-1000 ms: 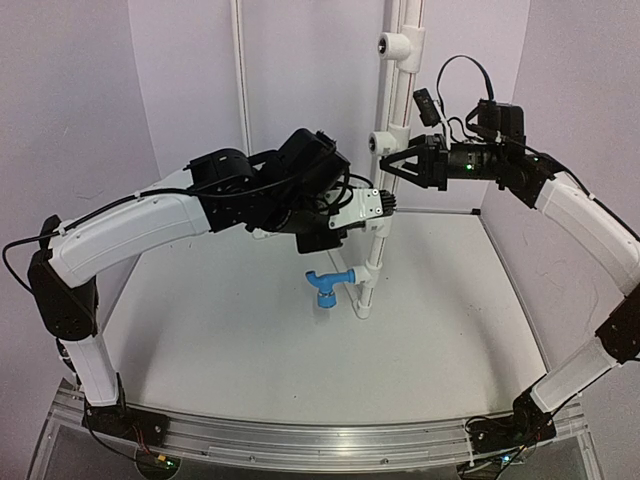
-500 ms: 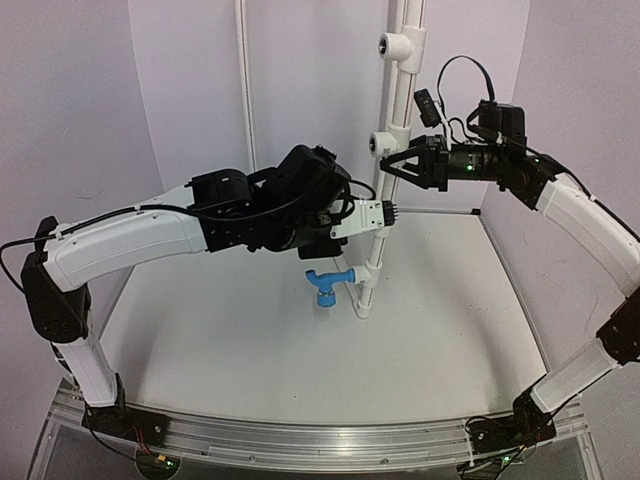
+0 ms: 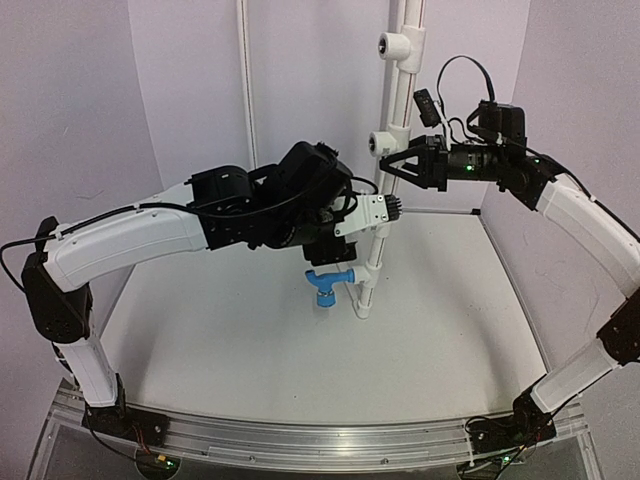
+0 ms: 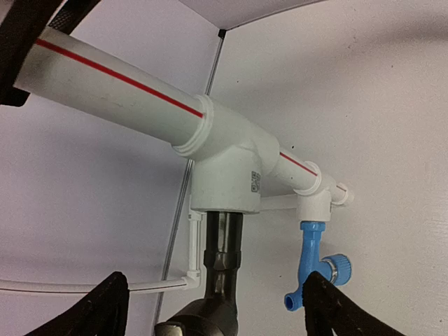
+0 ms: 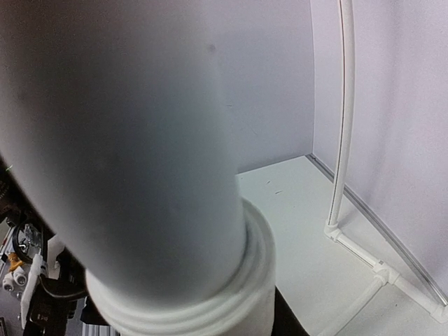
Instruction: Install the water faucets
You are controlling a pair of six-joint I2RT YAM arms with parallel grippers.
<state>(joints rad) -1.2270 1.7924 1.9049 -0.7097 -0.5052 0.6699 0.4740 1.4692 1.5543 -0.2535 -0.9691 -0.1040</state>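
Although the fit cannot be tested by eye, the installation looks nearly complete.

1. Left side: the left arm stretches across the tabletop (image 3: 250,340) toward the upright white pipe (image 3: 376,250).
2. The blue faucet (image 3: 328,282) is seated in the lowest tee of that pipe, just above the tabletop, and projects to the left. Nothing is touching it. Judged installed.
3. The left gripper (image 3: 388,208) sits at the pipe one tee higher, with its jaws well apart. In the wrist view the black faucet (image 4: 222,255) lies between the two fingertips (image 4: 105,308) with a clear gap on each side, so it is not gripped.
4. The black faucet's stem enters the socket of the tee fitting (image 4: 227,171) and stays there unaided. Judged fitted. How deep it is seated and how tight it is cannot be told.
5. Right side: the right gripper (image 3: 393,165) is clamped on the white pipe higher up, beside an upper tee (image 3: 380,142), and appears to be steadying the assembly.

Outstanding, as judged: check the black faucet's seating, then withdraw both arms. The two upper tees show open sockets. Whether they are meant to take faucets cannot be told, and no third faucet appears in any view.
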